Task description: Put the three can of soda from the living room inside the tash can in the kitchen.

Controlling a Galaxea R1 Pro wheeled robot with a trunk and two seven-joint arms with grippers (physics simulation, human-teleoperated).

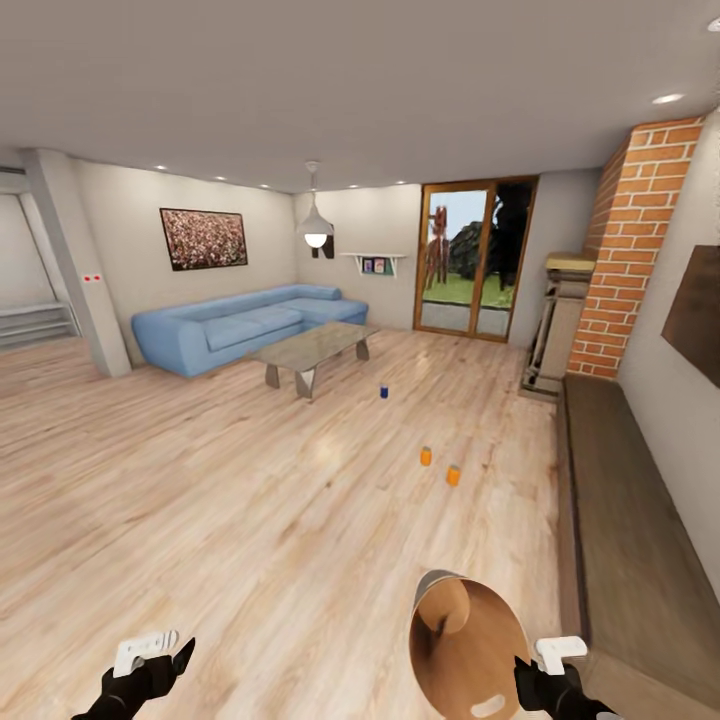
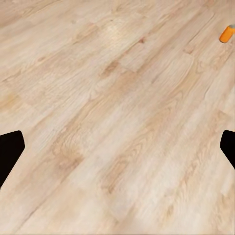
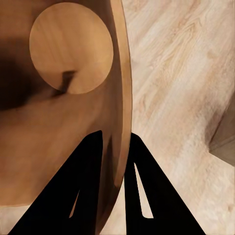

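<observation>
Three cans of soda stand on the living room's wood floor ahead of me: a blue one (image 1: 384, 392) near the glass coffee table, and two orange ones (image 1: 426, 456) (image 1: 453, 475) closer in. One orange can (image 2: 227, 34) also appears in the left wrist view. My right gripper (image 1: 520, 672) is shut on the rim of the tash can (image 1: 465, 640), which is tilted with its copper inside facing me. In the right wrist view the fingers (image 3: 93, 166) pinch the bin's wall (image 3: 73, 49). My left gripper (image 1: 165, 665) is open and holds nothing.
A blue corner sofa (image 1: 240, 325) and glass coffee table (image 1: 315, 350) sit at the back left. The brick fireplace (image 1: 625, 250) and a dark low ledge (image 1: 630, 480) run along the right wall. A glass door (image 1: 475, 260) is at the far end.
</observation>
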